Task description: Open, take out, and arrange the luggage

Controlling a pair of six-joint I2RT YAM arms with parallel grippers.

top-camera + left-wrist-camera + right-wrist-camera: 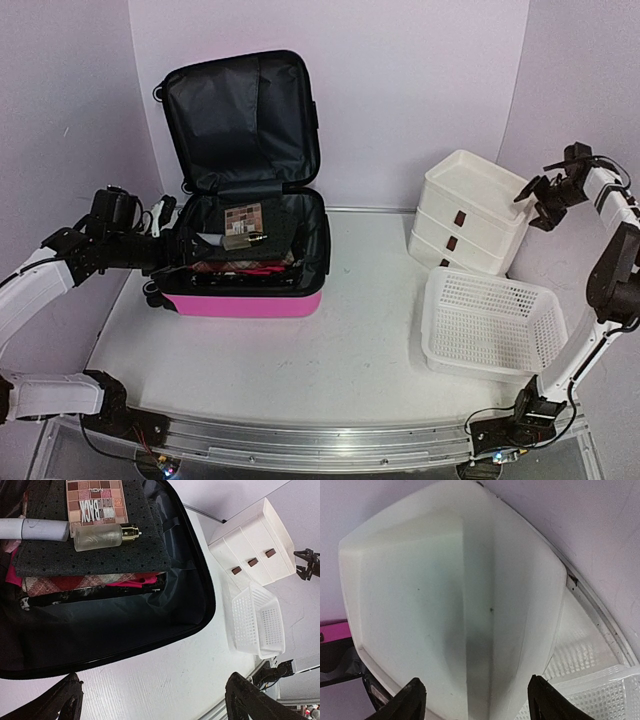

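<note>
**Loose items on top could spill at the first reach**

The left gripper (pixel 163 216) hangs at the left side of the luggage (pixel 245 303), jaws spread wide and holding nothing. Its wrist view looks down over the case rim. The likeliest risk, in my judgement, is a finger catching the black rim on the way in, jolting the case and tipping its raised lid. A frosted glass bottle (pixel 100 536) and a pale tube (pixel 32 530) lie on their sides on the folded dotted cloth (pixel 100 555), so a nudge could roll them off. The flat eyeshadow palette (pixel 97 500) gives little edge to pinch.

The luggage stands at the worktop's back-left corner. It is a hot-pink shell with a black zip band. Its black-lined lid is upright by the back wall, and the base is packed with folded clothes.

The right gripper (pixel 535 200) hovers over the drawer stack (pixel 470 215) at the back-right corner. Its jaws are apart and empty, and a drop would strike the top. The mesh basket (pixel 490 325) sits just in front.
</note>
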